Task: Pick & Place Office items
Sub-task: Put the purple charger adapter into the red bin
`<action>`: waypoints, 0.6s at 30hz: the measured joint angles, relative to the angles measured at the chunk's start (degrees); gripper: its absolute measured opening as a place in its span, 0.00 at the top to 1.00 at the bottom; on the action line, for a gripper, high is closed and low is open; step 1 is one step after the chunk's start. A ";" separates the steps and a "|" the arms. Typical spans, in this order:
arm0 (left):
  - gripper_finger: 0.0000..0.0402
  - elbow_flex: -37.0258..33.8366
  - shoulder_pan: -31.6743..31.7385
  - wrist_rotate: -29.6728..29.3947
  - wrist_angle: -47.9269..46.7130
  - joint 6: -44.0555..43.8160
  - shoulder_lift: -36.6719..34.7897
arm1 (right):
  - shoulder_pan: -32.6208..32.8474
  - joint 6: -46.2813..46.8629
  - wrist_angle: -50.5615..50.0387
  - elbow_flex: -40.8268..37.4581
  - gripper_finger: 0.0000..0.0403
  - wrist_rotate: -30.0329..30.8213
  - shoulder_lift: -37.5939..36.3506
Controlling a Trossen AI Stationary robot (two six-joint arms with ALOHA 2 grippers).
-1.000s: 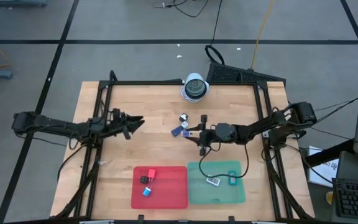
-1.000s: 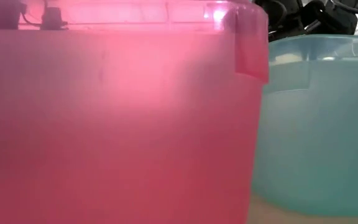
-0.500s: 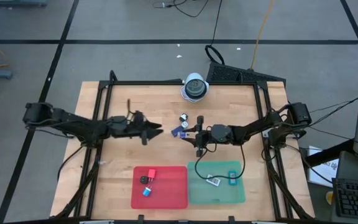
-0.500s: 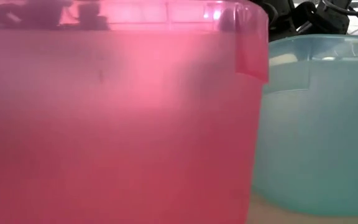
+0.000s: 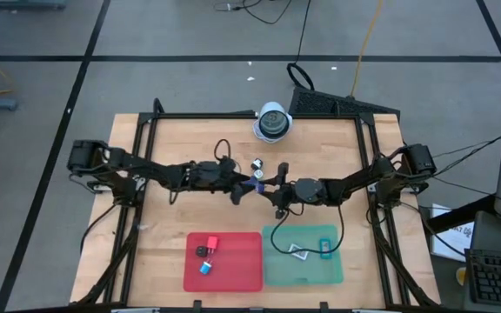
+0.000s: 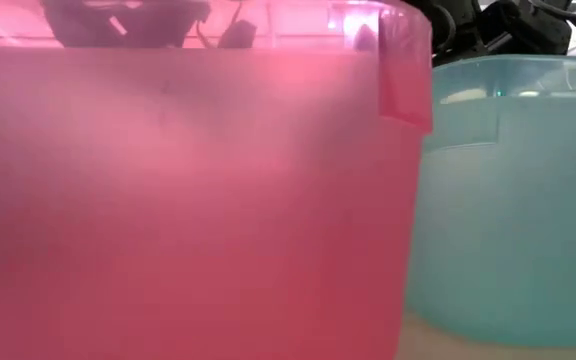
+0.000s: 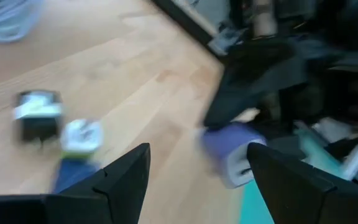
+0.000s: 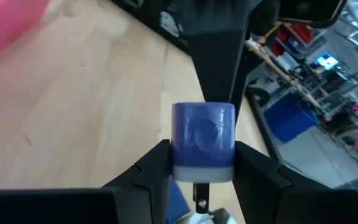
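blue piece (image 8: 203, 142) upright in right gripper (image 8: 202, 163)

bright even light, left wrist view motion-blurred

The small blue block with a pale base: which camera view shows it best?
The right wrist view: the small blue block with a pale base fills the centre, clamped in the right tool. The left wrist view shows it blurred; the high view as a speck; the low view not at all.

arms (image 5: 259, 184) crowd table centre, front trays (image 5: 223, 261) open
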 joint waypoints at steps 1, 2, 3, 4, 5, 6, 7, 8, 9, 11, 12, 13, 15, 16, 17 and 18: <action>0.31 0.63 -0.02 0.60 0.79 -0.06 0.51 | 0.00 -0.06 0.11 0.00 0.67 0.95 0.00; 0.31 0.91 -0.07 1.21 1.21 -0.07 0.76 | 0.00 -0.09 0.14 0.08 0.67 1.50 -0.03; 0.32 1.02 -0.07 1.59 1.23 -0.07 0.85 | -0.01 -0.07 0.47 0.30 0.67 2.02 -0.04; 0.32 1.01 -0.10 1.93 1.19 -0.10 0.95 | -0.01 -0.09 0.50 0.46 0.67 2.17 -0.10; 0.33 1.00 -0.11 2.05 1.13 -0.08 1.00 | -0.02 -0.07 0.45 0.45 0.67 2.17 -0.15; 0.33 0.98 -0.05 1.93 1.07 -0.08 0.98 | -0.03 -0.09 0.43 0.44 0.67 2.16 -0.15; 0.34 0.98 0.05 1.85 1.30 -0.08 0.98 | -0.04 -0.12 0.43 0.42 0.67 2.17 -0.11; 0.34 0.96 0.13 1.88 1.91 -0.11 0.96 | -0.04 -0.18 0.41 0.42 0.67 2.19 -0.11; 0.35 0.96 0.20 1.94 2.65 -0.17 0.96 | -0.04 -0.16 0.59 0.42 0.67 2.16 -0.11; 0.35 0.96 0.22 1.94 4.17 -0.26 0.94 | -0.04 -0.15 0.68 0.42 0.67 2.15 -0.11; 0.36 0.94 0.22 1.82 4.83 -0.19 0.94 | -0.04 -0.13 0.63 0.40 0.67 2.14 -0.11; 0.36 0.96 0.22 1.59 5.34 -0.15 0.94 | -0.04 -0.14 0.68 0.37 0.67 2.14 -0.11; 0.36 0.90 0.20 1.59 6.43 -0.13 0.94 | -0.04 -0.15 0.96 0.37 0.67 2.14 -0.11; 0.35 0.90 0.21 1.78 6.79 -0.13 0.94 | -0.04 -0.15 1.00 0.37 0.67 2.15 -0.11; 0.35 0.90 0.22 2.21 6.85 -0.14 0.92 | -0.04 -0.15 1.11 0.37 0.67 2.16 -0.11; 0.34 0.89 0.22 2.62 6.80 -0.26 0.92 | -0.04 -0.14 1.44 0.35 0.67 2.20 -0.11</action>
